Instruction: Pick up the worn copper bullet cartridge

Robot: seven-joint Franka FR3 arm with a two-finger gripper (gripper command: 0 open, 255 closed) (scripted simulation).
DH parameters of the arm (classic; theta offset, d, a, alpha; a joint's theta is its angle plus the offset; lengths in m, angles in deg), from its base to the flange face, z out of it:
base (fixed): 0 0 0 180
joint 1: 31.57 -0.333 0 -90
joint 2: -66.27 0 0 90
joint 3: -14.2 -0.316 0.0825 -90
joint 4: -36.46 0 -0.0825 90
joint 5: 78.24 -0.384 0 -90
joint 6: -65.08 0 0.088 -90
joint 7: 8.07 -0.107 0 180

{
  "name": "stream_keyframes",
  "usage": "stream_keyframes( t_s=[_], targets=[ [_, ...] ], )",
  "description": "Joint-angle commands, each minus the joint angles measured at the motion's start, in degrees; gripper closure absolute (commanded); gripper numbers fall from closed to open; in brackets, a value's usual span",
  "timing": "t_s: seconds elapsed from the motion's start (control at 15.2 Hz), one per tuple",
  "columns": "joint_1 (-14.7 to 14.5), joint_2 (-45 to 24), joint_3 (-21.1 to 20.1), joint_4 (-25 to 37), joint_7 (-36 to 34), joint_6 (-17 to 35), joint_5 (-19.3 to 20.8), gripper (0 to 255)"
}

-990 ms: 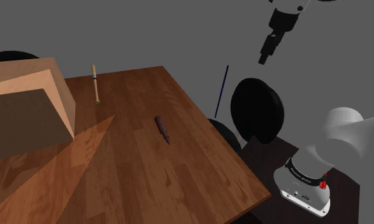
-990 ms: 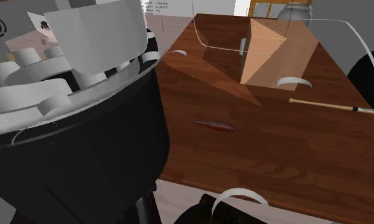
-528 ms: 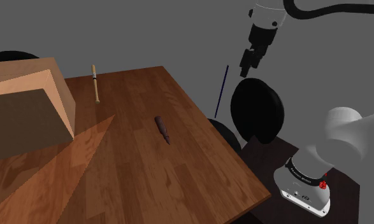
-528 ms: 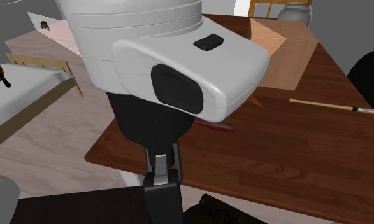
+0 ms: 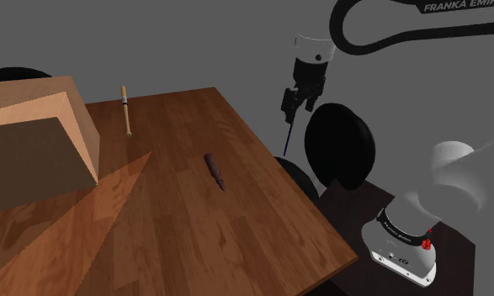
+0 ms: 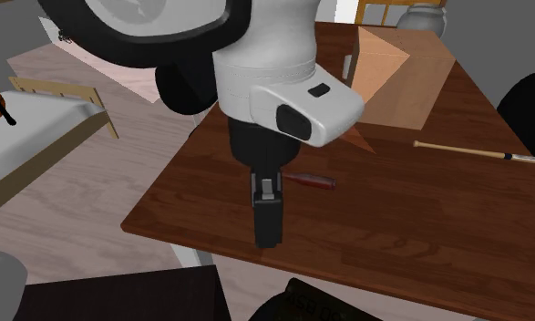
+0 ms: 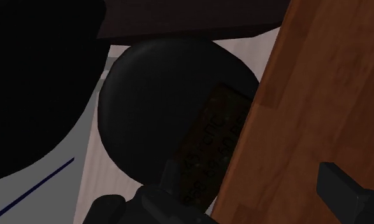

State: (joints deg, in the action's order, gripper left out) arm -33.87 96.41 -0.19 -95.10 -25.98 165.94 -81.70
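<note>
In the shoulder view we see the dark reddish-brown cartridge lying on its side on the wooden table, roughly in the middle of the boards. It is well apart from the cardboard box at the view's left and from the bat near the far edge. The box turns its outer walls to us here, so we cannot tell what it holds. The gripper hangs pointing down beyond the table's right-hand edge, above a round black seat and well apart from the cartridge. The stand sits at the lower right. In the second exterior view the gripper hangs close to the camera, in front of the table, and hides the left end of the cartridge, which lies flat on the boards. The box stands farther back on the table, and the bat lies to its right and nearer to us. From this side too we cannot tell whether anything is inside the box. In the wrist view the fingers stand wide apart with nothing clasped between them. Beyond them lie the table's edge and the round black seat.
</note>
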Motion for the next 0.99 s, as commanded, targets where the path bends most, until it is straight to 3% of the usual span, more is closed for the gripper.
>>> stream_keyframes(
  t_s=[0.0, 0.46, 0.92],
  targets=[
    [-0.2, -3.3, -2.2, 1.2, -3.7, 1.5, -0.9, 0],
    [-0.7, -16.4, -8.8, 7.4, -15.5, 6.7, -1.5, 0],
    [-2.2, -32.0, -13.2, 17.2, -28.0, 10.2, 2.0, 0]
  ],
)
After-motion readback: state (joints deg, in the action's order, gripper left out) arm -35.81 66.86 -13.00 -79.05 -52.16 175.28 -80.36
